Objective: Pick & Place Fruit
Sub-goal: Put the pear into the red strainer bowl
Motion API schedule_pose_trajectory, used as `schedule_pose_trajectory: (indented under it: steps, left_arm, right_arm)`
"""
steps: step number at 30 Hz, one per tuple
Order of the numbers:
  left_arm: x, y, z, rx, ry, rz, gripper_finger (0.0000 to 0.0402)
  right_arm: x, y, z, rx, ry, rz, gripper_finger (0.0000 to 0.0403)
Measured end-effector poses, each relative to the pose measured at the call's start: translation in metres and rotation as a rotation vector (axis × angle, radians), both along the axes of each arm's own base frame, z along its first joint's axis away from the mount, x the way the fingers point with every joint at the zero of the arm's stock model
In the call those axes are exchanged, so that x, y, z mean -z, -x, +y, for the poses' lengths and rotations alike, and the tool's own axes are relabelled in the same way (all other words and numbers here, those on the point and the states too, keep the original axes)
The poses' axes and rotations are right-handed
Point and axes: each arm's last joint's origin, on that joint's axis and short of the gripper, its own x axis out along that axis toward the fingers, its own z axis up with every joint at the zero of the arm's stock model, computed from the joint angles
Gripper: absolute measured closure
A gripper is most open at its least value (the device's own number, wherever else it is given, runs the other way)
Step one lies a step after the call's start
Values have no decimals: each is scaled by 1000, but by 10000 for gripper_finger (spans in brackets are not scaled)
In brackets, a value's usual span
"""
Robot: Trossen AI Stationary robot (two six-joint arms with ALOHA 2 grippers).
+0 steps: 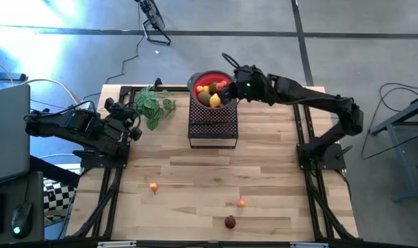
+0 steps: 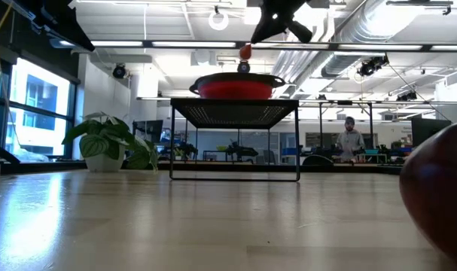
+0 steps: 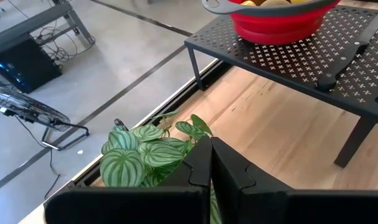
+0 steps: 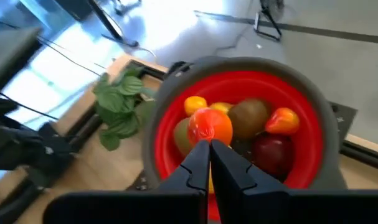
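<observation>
Hanging above the red bowl (image 1: 210,81), the right gripper (image 4: 208,144) has its fingers pinched on a small orange-red fruit (image 4: 210,126); the fingertips look nearly together, with the fruit caught at their very ends. Directly beneath this pincer lies the rest of the fruit in the bowl (image 4: 257,124): a brown oval, a dark red ball, a yellow-orange piece, a small orange and red one and an olive-green one, all crowded together. The low view shows the held fruit (image 2: 245,51) just clear of the bowl's rim (image 2: 239,79), with open air between them. The bowl stands on a black perforated rack (image 1: 213,125), which stretches from under the pincer toward the table's near edge. A black-handled knife (image 3: 350,59) lies on that rack beside the bowl.

Well away from the right pincer, on the bare wooden table (image 1: 195,172), three loose pieces remain: a small orange one (image 1: 153,186), another orange one (image 1: 241,202) and a dark red ball (image 1: 230,222) nearest the front edge.

The left gripper (image 3: 212,163) waits at the table's left side with its fingers closed together and empty. Just ahead of it sits a green leafy sprig (image 3: 148,152), between this pincer and the rack; the rack's leg and the bowl stand farther beyond.
</observation>
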Motion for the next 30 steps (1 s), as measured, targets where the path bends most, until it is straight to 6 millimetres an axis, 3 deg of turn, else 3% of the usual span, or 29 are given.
schedule_pose_trajectory:
  steps: [9,16,30]
  left_arm:
    - [0,0,0,0,1,0,402]
    - [0,0,0,1,4,-2,402]
    - [0,0,0,0,5,-4,402]
  right_arm:
    - [13,-17,-17,-44,-104,198,400]
    - [22,-16,-19,-54,-115,287,400]
    - [22,-13,-24,-71,-41,346,400]
